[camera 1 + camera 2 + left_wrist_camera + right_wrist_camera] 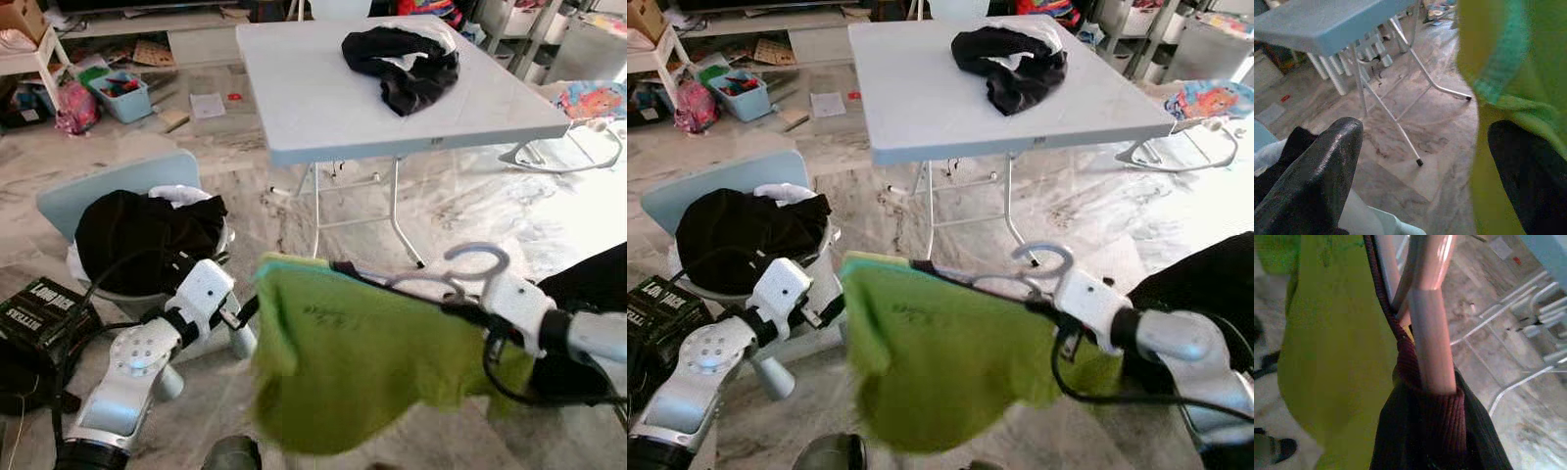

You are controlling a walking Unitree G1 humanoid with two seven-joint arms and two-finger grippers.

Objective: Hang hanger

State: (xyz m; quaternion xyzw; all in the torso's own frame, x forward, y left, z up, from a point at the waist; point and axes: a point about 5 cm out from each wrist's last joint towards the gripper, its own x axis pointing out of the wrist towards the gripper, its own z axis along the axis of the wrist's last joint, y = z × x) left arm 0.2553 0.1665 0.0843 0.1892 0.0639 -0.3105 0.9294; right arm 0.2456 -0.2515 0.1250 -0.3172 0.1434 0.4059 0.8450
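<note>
Hanger (468, 266) carrying a lime-green shirt (358, 357), held in midair before the robot, hook up. Clenched around its neck at 3 o'clock: right gripper (468, 305). At 9 o'clock, left gripper (238, 315) released beside the shirt's edge. Beyond, at 12 o'clock, white counter (313, 98) bearing dark clothes (404, 61).

A white folding worktop (323, 98) stands on a marbled floor (470, 206), and a heap of black clothing (404, 61) with some white in it lies near its far right corner. Beside it a pale blue chair (108, 191) carries another black and white pile (147, 230). A blue bin (120, 96) and papers (207, 105) lie on the floor beyond.
</note>
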